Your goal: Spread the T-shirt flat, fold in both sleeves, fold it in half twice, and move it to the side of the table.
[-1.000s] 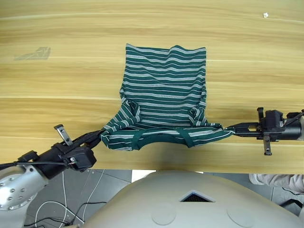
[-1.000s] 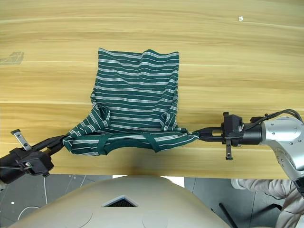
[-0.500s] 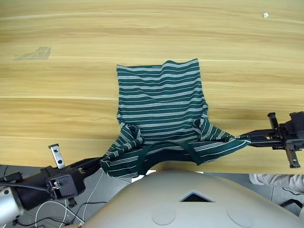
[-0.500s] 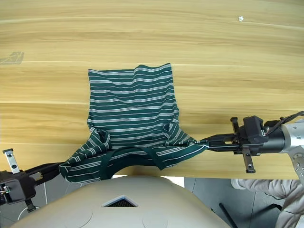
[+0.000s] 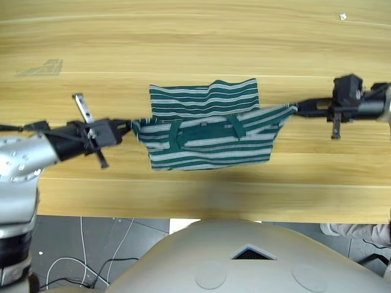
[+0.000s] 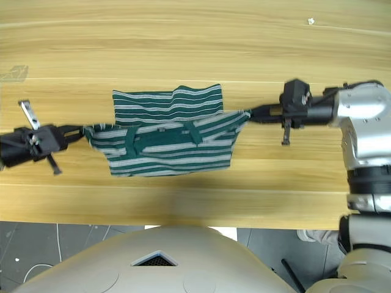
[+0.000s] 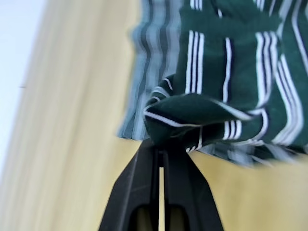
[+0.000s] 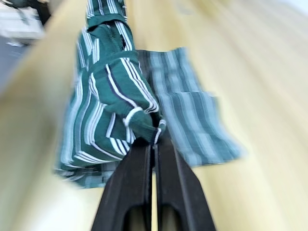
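A dark green T-shirt (image 5: 208, 131) with white stripes hangs stretched between my two grippers above the wooden table (image 5: 183, 49). Its collar end is lifted and carried over the lower body, whose hem (image 5: 204, 91) lies on the table behind. My left gripper (image 5: 129, 126) is shut on the shirt's left shoulder corner; in the left wrist view the bunched fabric (image 7: 187, 115) sits pinched at its fingertips (image 7: 159, 153). On the other side, my right gripper (image 5: 296, 108) is shut on the right shoulder corner, with cloth (image 8: 139, 122) clamped at its tip (image 8: 154, 142).
A small white scrap (image 5: 343, 16) lies at the far right of the table. A faint grey mark (image 5: 41, 68) sits at the far left. The table's near edge (image 5: 183, 218) runs just in front of me, with floor and cables below.
Both grippers have lifted the shirt's collar end from the table's near edge and carried it away from me, over the shirt's body, so the garment is now doubling over.
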